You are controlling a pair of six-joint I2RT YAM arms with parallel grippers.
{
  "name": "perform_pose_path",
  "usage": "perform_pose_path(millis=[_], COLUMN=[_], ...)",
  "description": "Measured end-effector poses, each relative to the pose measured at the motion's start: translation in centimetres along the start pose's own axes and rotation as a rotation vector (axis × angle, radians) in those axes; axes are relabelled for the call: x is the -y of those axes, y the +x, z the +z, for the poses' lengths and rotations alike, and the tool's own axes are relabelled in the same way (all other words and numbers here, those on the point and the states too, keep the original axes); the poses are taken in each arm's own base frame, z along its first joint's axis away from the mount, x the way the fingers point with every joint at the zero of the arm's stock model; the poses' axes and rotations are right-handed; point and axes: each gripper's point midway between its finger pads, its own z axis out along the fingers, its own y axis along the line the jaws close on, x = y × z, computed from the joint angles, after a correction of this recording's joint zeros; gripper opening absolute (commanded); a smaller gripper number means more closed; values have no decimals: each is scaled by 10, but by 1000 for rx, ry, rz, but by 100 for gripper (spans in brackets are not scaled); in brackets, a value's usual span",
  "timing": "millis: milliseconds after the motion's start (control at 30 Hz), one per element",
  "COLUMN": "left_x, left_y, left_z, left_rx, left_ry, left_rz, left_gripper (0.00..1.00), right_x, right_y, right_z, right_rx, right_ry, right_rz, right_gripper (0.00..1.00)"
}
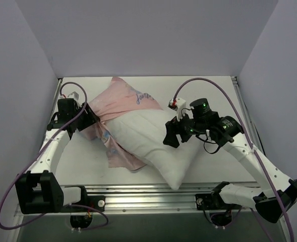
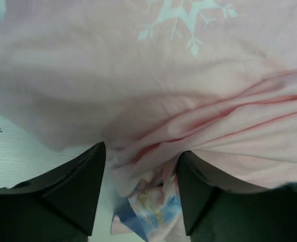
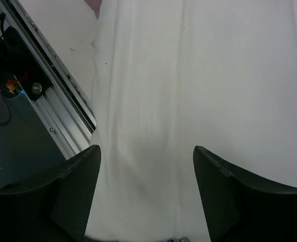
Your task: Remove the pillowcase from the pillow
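Black left gripper (image 2: 141, 151) has its fingers apart, loose pink pillowcase (image 2: 153, 91) folds lying between them unclamped, right gripper (image 3: 145, 148) likewise spread over the bare white pillow (image 3: 198, 75), which lies diagonally mid-tabletop (image 1: 82, 161), far end inside the pillowcase, near end uncovered.

In the top view the far end of the pillow (image 1: 158, 146) lies hidden inside the pillowcase (image 1: 119, 101), whose purple lettering (image 1: 144, 97) we cannot read at this size. At the left wrist the pillowcase runs past the top and right edges, its printed side a blurred scrap.
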Motion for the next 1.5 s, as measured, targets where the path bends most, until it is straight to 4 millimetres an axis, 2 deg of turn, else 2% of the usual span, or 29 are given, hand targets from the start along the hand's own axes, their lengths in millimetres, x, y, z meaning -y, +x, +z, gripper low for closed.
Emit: perform_pose_path(millis=[33,133,200,233,300,367,467,567,700,800,967,1033,1067,1133,1167,1200,1300,1367,1500], left_x=[-1,11,36,58,92,124,167,201,226,231,227,224,224,223,222,221,215,210,194], left_y=[-3,-13,-22,-28,-35,-39,-36,-26,-18,-9,6,9,10,9,8,7,2,-5,-30], left_z=[-5,-28,-45,-55,-71,-81,-81,-63,-18,19,66,78,85,95,99,102,109,111,111], left_rx=[18,71,104,127,161,183,186,162,101,46,-39,-57,-62,-61,-58,-54,-40,-27,-6], left_ry=[-7,8,57,102,172,230,278,304,301,284,244,224,214,194,182,168,120,85,34], left_rz=[8,69,140,190,274,358,502,627,724,759,790,794,795,789,787,784,778,757,662], left_gripper=[77,87,89,90,91,91,91,91,90,89,82,75,57,28,8,3,2,2,2], right_x=[-2,-9,-7,-3,14,41,86,108,105,99,90,86,85,82,80,77,68,63,58], right_y=[0,-17,-33,-40,-47,-46,-34,-20,-16,-19,-23,-19,-16,-10,-7,-4,-2,-7,-16], right_z=[-4,-10,-10,-8,1,12,32,45,63,71,88,99,104,115,120,125,132,128,102], right_rx=[-7,14,28,35,32,15,-12,-25,-10,8,12,-6,-19,-47,-60,-74,-95,-89,-59], right_ry=[-13,-45,-47,-40,-9,45,130,160,115,77,18,0,-7,-19,-25,-33,-50,-54,-30], right_rz=[4,-5,-6,-1,36,108,239,344,406,422,420,418,415,402,397,389,359,330,274], right_gripper=[78,89,91,91,92,92,94,95,98,99,100,93,73,42,11,0,0,0,0])
